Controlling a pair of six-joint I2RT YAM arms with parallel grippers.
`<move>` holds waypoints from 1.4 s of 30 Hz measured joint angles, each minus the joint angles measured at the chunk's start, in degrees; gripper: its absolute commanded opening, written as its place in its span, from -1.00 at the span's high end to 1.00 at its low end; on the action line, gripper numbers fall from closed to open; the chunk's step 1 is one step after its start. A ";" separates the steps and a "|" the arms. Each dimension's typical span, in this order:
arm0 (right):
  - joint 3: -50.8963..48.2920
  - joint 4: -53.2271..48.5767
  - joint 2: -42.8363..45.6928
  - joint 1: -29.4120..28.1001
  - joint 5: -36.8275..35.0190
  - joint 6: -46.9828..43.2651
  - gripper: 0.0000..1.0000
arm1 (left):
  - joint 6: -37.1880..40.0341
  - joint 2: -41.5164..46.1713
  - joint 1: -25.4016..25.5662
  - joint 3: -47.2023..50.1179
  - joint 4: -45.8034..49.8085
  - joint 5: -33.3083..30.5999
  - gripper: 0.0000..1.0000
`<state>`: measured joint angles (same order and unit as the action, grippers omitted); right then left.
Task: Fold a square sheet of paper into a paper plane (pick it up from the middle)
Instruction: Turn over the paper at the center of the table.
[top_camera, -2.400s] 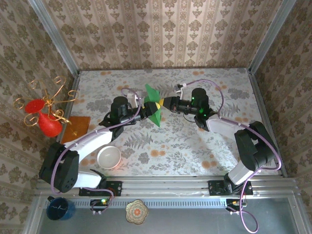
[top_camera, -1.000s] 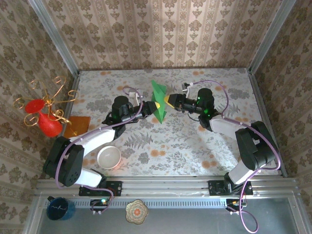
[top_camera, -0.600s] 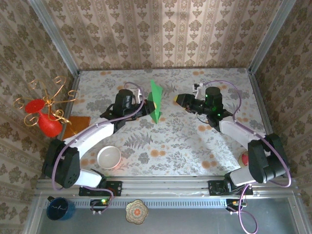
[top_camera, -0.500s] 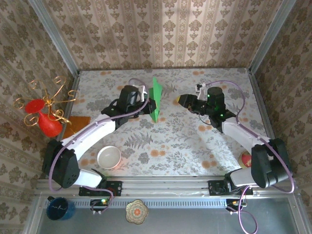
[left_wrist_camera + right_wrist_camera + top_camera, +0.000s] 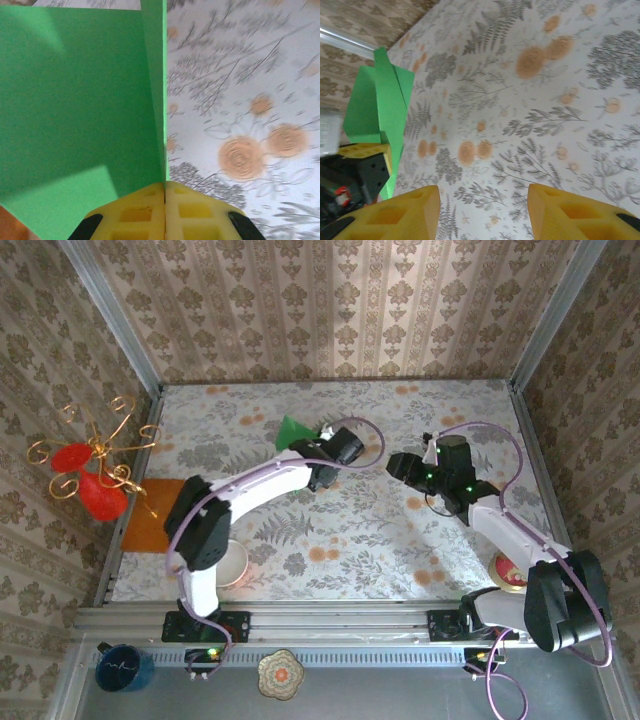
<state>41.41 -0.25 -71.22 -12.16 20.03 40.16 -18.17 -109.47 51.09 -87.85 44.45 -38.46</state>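
The square sheet of paper (image 5: 293,430) is bright green and folded into a narrow paper plane shape with a centre crease. My left gripper (image 5: 306,444) is shut on its folded edge. In the left wrist view the yellow fingers (image 5: 135,210) press together on the crease of the green paper (image 5: 80,100). It hangs over the back middle of the table. My right gripper (image 5: 396,466) is open to its right, clear of the paper. In the right wrist view nothing lies between the gripper's fingers (image 5: 482,194), and the green paper (image 5: 377,105) is at the far left.
An orange sheet (image 5: 150,525) lies flat at the table's left edge, with a red vase with gold wire (image 5: 95,490) beside it. A white bowl (image 5: 234,564) sits near the left arm's base, and a red-and-yellow plate (image 5: 510,570) at the right front.
The right gripper has opened, let go of the green paper and drawn back to the right. The left arm has swung round, carrying the paper left and lower.
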 measured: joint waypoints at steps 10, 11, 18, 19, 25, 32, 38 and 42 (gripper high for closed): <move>-2.60 -2.43 0.46 3.34 -1.62 -0.11 -0.02 | -0.61 -15.67 2.45 -7.52 8.76 -10.34 0.83; -2.60 -2.43 0.46 3.93 -1.62 0.13 -0.02 | -0.94 -16.81 2.93 -8.02 9.49 -10.73 0.83; -2.60 -2.73 0.46 5.75 -1.62 0.74 -0.01 | -3.23 -19.58 4.35 -8.24 11.45 -10.54 0.79; -2.60 -2.75 0.46 5.81 -1.62 0.76 -0.01 | -3.34 -19.58 4.35 -8.24 11.32 -10.23 0.77; -2.62 -2.80 0.46 6.27 -1.62 1.57 -0.01 | -4.35 -19.58 4.39 -8.13 9.38 -6.40 0.70; -2.62 -2.84 0.46 6.47 -1.62 2.01 -0.01 | -5.42 -20.24 4.39 -8.13 7.69 -2.32 0.61; -2.62 -2.84 0.46 6.56 -1.62 2.03 -0.01 | -6.38 -19.89 4.28 -8.07 7.19 1.22 0.47; -2.62 -2.86 0.46 6.56 -1.62 2.03 -0.03 | -8.37 -14.84 3.63 -3.65 3.13 9.66 0.35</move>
<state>38.79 -3.11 -70.76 -5.61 18.41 42.19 -26.55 -124.31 54.72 -91.50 47.57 -28.80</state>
